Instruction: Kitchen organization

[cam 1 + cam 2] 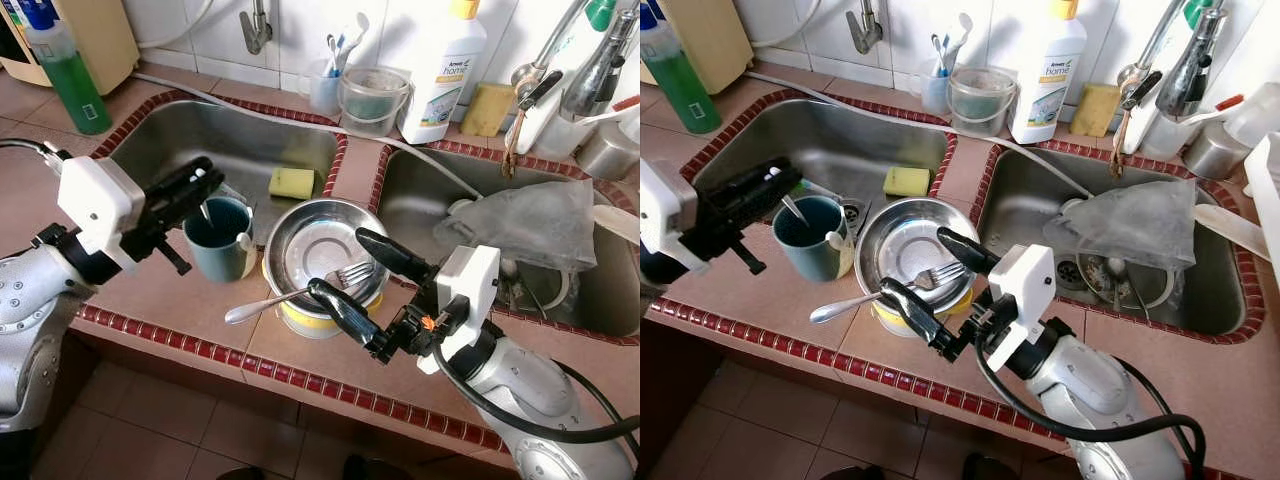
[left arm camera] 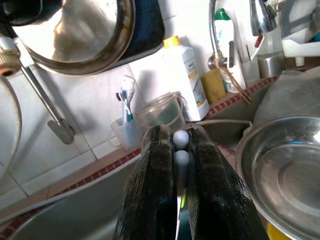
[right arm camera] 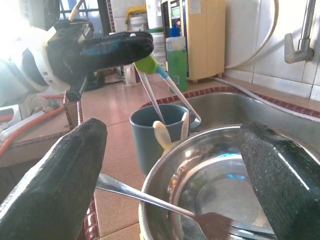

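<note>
A teal mug (image 1: 218,238) stands on the tiled counter in front of the left sink. My left gripper (image 1: 205,180) hovers just above its rim, shut on thin utensils whose white ball ends (image 2: 180,137) stick out between the fingers. Their lower ends reach into the mug (image 3: 155,125). A steel bowl (image 1: 325,240) sits on a yellow bowl (image 1: 300,315) between the two sinks. A fork (image 1: 300,292) lies across the steel bowl's front rim, handle pointing left. My right gripper (image 1: 340,265) is open, one finger on each side of the fork's head.
A yellow sponge (image 1: 291,182) lies in the left sink. A plastic bag (image 1: 530,225) covers things in the right sink. Along the back wall stand a green bottle (image 1: 75,85), a toothbrush cup (image 1: 325,85), a clear tub (image 1: 372,100) and a white detergent bottle (image 1: 440,70).
</note>
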{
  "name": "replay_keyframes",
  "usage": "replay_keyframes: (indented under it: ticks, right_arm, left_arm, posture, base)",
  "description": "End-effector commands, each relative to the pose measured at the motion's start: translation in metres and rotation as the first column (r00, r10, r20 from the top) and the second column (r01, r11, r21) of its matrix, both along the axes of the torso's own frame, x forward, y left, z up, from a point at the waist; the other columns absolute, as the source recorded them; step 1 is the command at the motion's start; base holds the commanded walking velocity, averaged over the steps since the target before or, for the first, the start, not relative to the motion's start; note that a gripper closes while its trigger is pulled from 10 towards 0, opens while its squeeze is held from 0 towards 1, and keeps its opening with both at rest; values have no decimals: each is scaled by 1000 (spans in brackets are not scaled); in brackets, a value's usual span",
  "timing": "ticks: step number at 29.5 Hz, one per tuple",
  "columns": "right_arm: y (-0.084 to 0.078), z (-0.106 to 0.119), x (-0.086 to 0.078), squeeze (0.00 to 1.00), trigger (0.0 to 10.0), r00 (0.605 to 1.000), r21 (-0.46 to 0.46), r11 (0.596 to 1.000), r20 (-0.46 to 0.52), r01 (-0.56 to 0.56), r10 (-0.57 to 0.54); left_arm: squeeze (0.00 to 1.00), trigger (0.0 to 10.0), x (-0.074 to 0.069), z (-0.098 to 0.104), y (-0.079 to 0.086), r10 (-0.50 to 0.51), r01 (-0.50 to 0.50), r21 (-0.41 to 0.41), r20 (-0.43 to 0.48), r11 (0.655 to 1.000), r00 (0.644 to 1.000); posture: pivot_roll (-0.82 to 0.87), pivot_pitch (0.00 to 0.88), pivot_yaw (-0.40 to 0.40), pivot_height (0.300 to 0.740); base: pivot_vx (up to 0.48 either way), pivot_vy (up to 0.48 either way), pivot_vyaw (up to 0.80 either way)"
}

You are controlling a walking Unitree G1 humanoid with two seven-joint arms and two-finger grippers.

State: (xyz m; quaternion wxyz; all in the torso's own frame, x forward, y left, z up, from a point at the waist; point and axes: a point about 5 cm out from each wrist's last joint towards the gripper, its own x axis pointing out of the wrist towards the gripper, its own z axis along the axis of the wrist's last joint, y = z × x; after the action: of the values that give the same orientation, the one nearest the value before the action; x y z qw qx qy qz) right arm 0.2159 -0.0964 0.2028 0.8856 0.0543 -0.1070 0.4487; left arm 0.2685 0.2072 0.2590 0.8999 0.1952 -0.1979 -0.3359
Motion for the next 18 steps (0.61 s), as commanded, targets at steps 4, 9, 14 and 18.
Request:
replay_keyframes:
  ticks: [4, 9, 14, 18]
  right_arm:
    - [1, 1, 0, 0, 10000, 1000, -3, 1000, 10, -11, 11]
    - [1, 2, 0, 0, 10000, 1000, -2, 1000, 10, -12, 12]
    - [1, 1, 0, 0, 10000, 1000, 0, 1000, 9, -11, 11]
    - [1, 1, 0, 0, 10000, 1000, -1, 1000, 10, -12, 12]
  left_arm:
    - [0, 10000, 1, 16, 8, -14, 14, 22, 16, 1000, 1000]
    - [0, 10000, -2, 15, 5, -64, 64, 24, -13, 998, 998]
    - [0, 10000, -5, 13, 1, -101, 102, 26, -39, 994, 994]
    - [0, 10000, -8, 13, -2, -143, 145, 28, -58, 989, 988]
  posture:
    - [-9, 160, -20, 740]
    - [-8, 164, -18, 740]
    - [-7, 164, -16, 740]
    - [-6, 163, -16, 740]
  base:
    - [0, 0, 0]
    - [0, 0, 0]
    - [0, 0, 0]
    - [0, 0, 0]
